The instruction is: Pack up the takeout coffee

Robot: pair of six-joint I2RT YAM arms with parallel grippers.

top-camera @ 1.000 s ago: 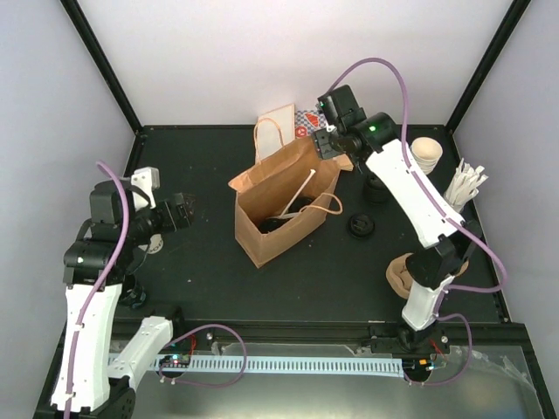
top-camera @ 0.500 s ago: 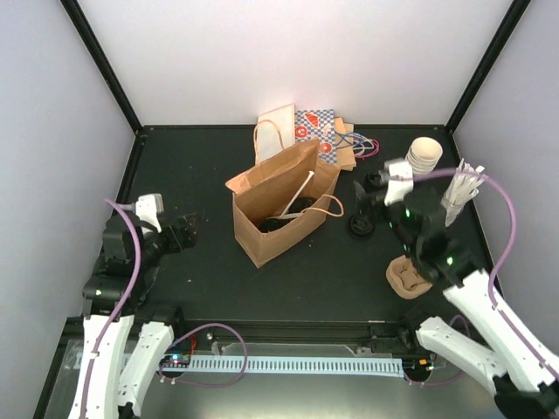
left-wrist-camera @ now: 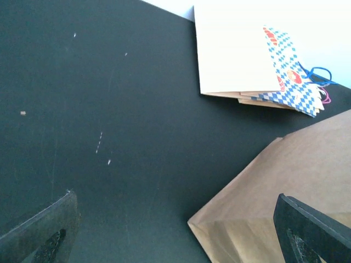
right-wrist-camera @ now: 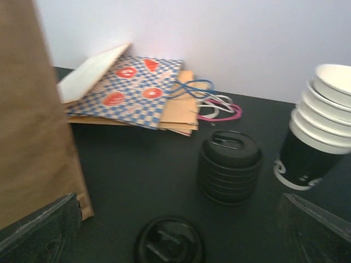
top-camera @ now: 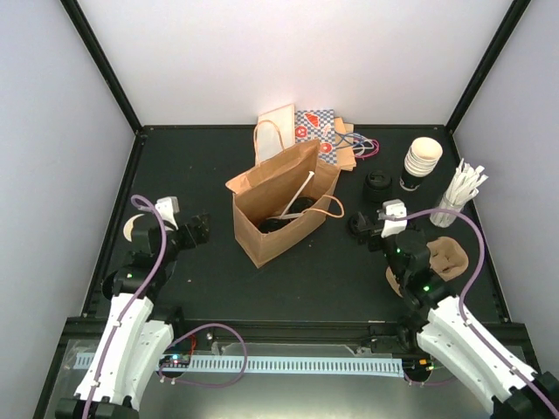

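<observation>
An open brown paper bag [top-camera: 281,208] stands mid-table; it also shows in the left wrist view [left-wrist-camera: 296,181] and the right wrist view [right-wrist-camera: 27,137]. A dark round shape [top-camera: 295,208] and a white stick lie inside it. I cannot tell whether that shape is the lidded takeout coffee, and no capped cup shows elsewhere. My left gripper [top-camera: 199,230] [left-wrist-camera: 175,241] is open and empty, left of the bag. My right gripper [top-camera: 363,229] [right-wrist-camera: 181,224] is open and empty, right of the bag, well above a loose black lid [top-camera: 359,225] [right-wrist-camera: 169,240].
A stack of black lids [top-camera: 378,183] [right-wrist-camera: 229,164] and a stack of empty cups [top-camera: 422,161] [right-wrist-camera: 318,131] stand at back right. White stirrers [top-camera: 463,188] stand at the right edge. A cardboard cup carrier [top-camera: 445,260] lies near right. Flat bags [top-camera: 306,131] [right-wrist-camera: 131,90] lie at the back.
My right arm has pulled back from the bag's far top edge to the near right, well above the loose lid. My left arm has drawn back and down toward its base.
</observation>
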